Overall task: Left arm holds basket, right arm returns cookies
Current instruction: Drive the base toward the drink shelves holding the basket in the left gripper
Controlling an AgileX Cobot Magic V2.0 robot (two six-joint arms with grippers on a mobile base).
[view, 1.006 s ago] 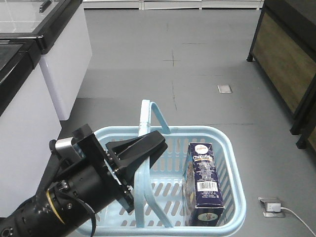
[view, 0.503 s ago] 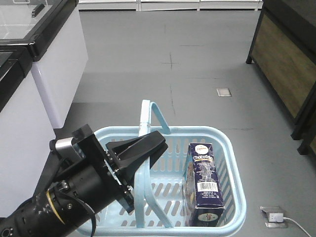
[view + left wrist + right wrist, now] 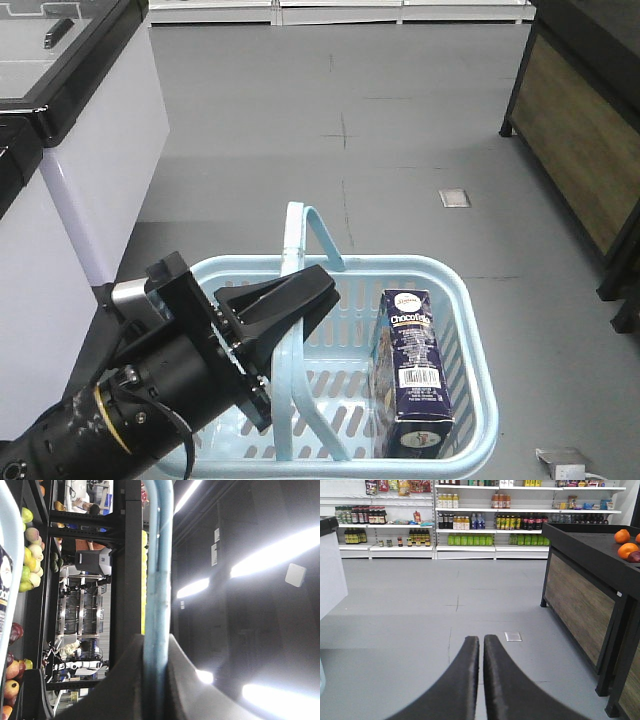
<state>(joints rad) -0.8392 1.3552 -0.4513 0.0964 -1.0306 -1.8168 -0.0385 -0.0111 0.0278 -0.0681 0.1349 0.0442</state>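
The light blue basket (image 3: 470, 330) hangs over the grey floor in the front view. Its hoop handle (image 3: 292, 250) stands upright, and my left gripper (image 3: 305, 300) is shut on it from the left. In the left wrist view the handle (image 3: 157, 555) runs straight up between the two fingers of the left gripper (image 3: 156, 647). The cookies (image 3: 415, 365), a dark navy carton with a white barcode label, stand upright in the basket's right half. My right gripper (image 3: 481, 639) shows only in its own wrist view, shut with nothing between its fingers, above bare floor.
A white freezer cabinet (image 3: 90, 150) lines the left side. A dark wooden display stand (image 3: 580, 130) lines the right and carries oranges (image 3: 625, 542). A floor socket plate (image 3: 454, 198) lies ahead, a white power adapter (image 3: 565, 462) at bottom right. Drink shelves (image 3: 470, 525) fill the far wall.
The floor plate and power adapter have slid down the front view and the freezer has shifted left. The left arm, basket and cookies hold the same place in the frame.
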